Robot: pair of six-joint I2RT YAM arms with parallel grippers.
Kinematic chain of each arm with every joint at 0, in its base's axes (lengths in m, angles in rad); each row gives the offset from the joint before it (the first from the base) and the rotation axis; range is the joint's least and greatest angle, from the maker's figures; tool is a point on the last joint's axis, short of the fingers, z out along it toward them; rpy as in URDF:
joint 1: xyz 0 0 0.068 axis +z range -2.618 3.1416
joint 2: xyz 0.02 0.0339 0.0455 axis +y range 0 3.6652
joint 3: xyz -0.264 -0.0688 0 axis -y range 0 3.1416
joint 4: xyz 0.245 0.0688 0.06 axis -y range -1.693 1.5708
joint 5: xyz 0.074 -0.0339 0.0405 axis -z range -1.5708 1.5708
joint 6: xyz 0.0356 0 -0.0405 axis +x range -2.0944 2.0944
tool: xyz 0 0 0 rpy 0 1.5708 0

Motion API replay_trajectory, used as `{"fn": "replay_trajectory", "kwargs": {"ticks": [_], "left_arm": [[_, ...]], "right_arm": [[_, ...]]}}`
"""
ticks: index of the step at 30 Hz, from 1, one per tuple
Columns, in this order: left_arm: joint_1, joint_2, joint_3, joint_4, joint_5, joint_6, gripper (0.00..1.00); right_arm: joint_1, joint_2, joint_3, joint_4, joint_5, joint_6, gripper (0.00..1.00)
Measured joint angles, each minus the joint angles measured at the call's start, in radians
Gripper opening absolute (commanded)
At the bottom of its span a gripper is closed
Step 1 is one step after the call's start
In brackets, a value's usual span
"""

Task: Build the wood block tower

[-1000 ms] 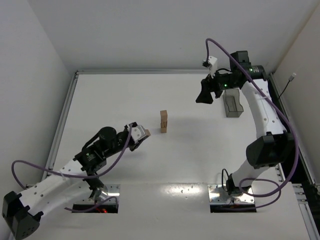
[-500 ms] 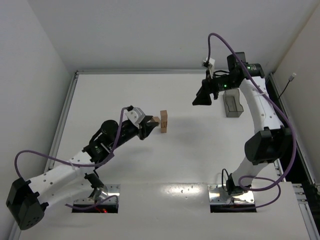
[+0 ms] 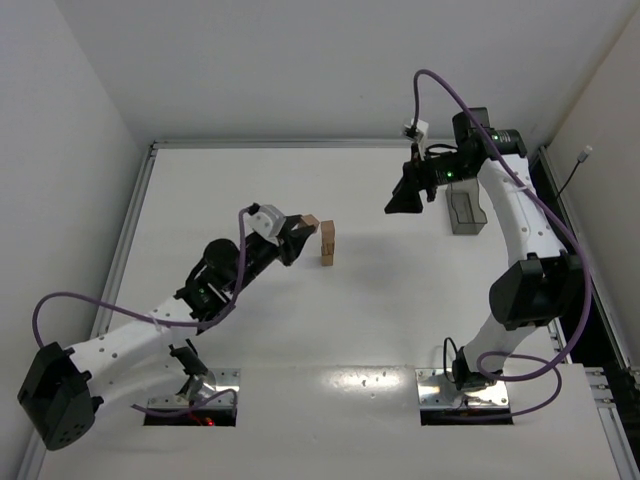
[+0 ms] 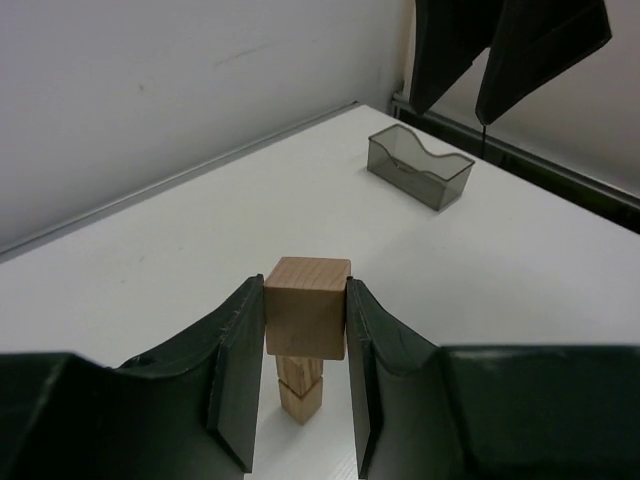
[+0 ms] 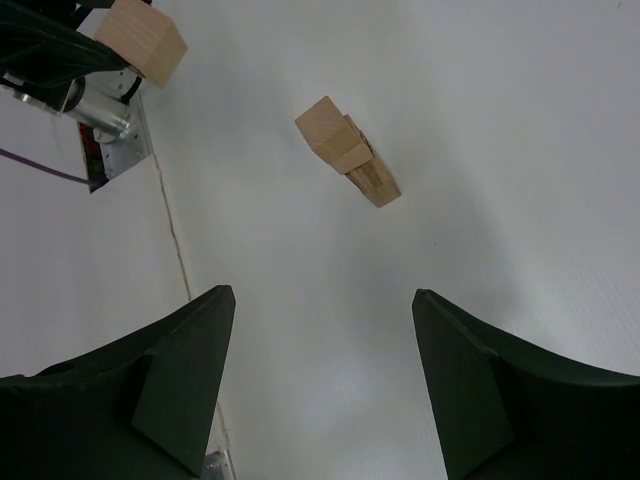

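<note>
The tower (image 3: 327, 245) is a short upright column of light-brown wood cubes in the middle of the table. It also shows in the right wrist view (image 5: 348, 152) and the left wrist view (image 4: 299, 390). My left gripper (image 3: 307, 227) is shut on one wood block (image 3: 311, 222), held in the air just left of the tower's top. In the left wrist view the block (image 4: 307, 305) sits between the two fingers, with the tower beyond and below it. My right gripper (image 3: 403, 197) is open and empty, raised well right of the tower, looking down on it (image 5: 325, 370).
A dark grey translucent plastic box (image 3: 465, 212) stands at the back right, under the right arm; it also shows in the left wrist view (image 4: 420, 167). The table's raised edge rails run along the far and left sides.
My left arm has lifted and reached forward and right with the block, from lower in the air up to the tower's top. The right gripper shifted slightly.
</note>
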Motion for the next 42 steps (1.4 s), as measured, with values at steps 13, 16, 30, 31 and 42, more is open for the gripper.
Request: {"fn": "replay_trajectory", "kwargs": {"ticks": [13, 16, 30, 31, 42], "left_arm": [[0.061, 0.433, 0.905, -0.859, 0.122, 0.191, 0.00], [0.071, 0.552, 1.051, -1.042, 0.184, 0.205, 0.00], [0.084, 0.965, 1.529, -1.585, 0.289, 0.222, 0.00], [0.084, 0.962, 1.536, -1.591, 0.288, 0.222, 0.00], [0.090, 0.959, 1.543, -1.690, 0.330, 0.336, 0.00]], "right_arm": [[0.000, 0.000, 0.000, 0.005, 0.042, 0.004, 0.68], [0.000, -0.003, 0.000, 0.016, 0.060, 0.014, 0.68], [-0.066, -0.053, -0.034, 0.053, 0.087, 0.042, 0.68], [-0.068, -0.054, -0.037, 0.053, 0.086, 0.043, 0.68], [-0.074, -0.056, -0.047, 0.054, 0.085, 0.049, 0.68]]}}
